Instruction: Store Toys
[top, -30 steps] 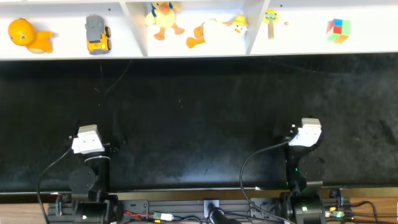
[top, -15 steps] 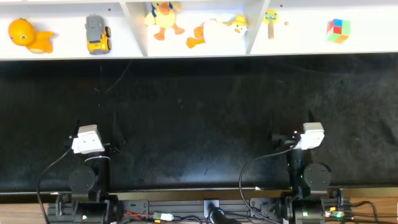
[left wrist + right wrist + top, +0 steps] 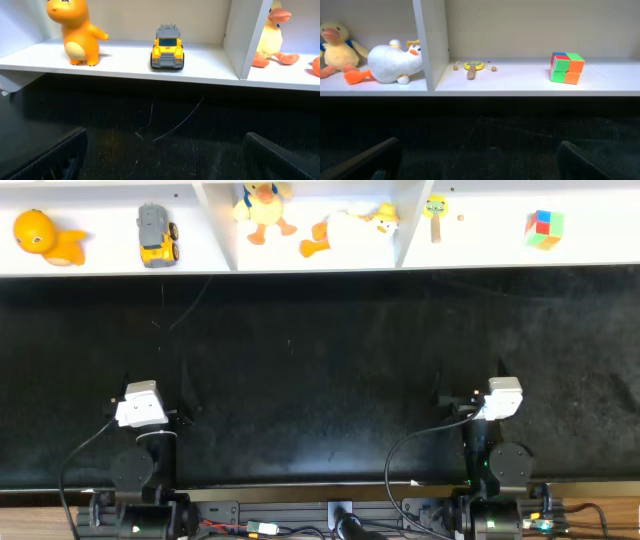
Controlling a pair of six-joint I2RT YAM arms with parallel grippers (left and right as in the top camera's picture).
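All the toys stand on the white shelf (image 3: pixel 320 260) along the far edge of the black mat. From left: an orange figure (image 3: pixel 45 235) (image 3: pixel 79 31), a yellow toy truck (image 3: pixel 157 235) (image 3: pixel 167 46), a yellow duck plush (image 3: pixel 262 210) (image 3: pixel 337 49), a white duck plush (image 3: pixel 350 230) (image 3: pixel 392 64), a small rattle drum (image 3: pixel 435 208) (image 3: pixel 472 67) and a colour cube (image 3: pixel 543 228) (image 3: pixel 566 67). My left gripper (image 3: pixel 165 157) and right gripper (image 3: pixel 480 160) are open and hold nothing. Both are held well above the mat near the arm bases, far from the shelf.
White dividers (image 3: pixel 430 45) split the shelf into three compartments. The black mat (image 3: pixel 320 360) spreads between the arms and the shelf. Cables and the arm bases (image 3: pixel 330 520) line the near edge.
The right arm drew back a little and shifted right toward its base, then stopped. The left arm and the toys kept still.
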